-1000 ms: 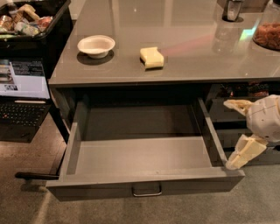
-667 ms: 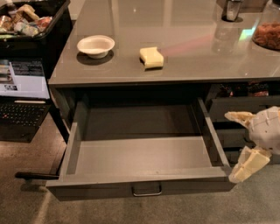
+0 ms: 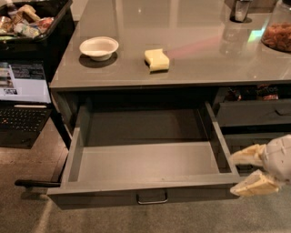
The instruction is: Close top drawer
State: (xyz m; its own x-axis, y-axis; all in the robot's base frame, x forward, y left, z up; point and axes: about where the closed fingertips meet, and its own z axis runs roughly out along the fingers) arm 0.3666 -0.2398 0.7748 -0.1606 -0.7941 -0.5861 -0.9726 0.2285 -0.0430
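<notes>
The top drawer (image 3: 145,159) is a wide dark-grey drawer pulled far out from under the counter. Its shallow grey box is empty. Its flat front (image 3: 91,196) faces me, with a small metal bail handle (image 3: 152,198) at its centre. My gripper (image 3: 238,173) is low at the right, just beyond the drawer's front right corner. Its two cream fingers (image 3: 253,184) point left toward that corner and stand spread apart, holding nothing.
On the grey counter (image 3: 195,68) sit a white bowl (image 3: 98,47), a yellow sponge (image 3: 157,59), a metal cup (image 3: 241,10) and a snack jar (image 3: 278,34). A narrower drawer stack (image 3: 254,111) is at the right. A laptop (image 3: 22,98) and a black bin (image 3: 34,22) stand at the left.
My gripper has dropped lower and drawn in toward the drawer's front right corner. The drawer has not moved.
</notes>
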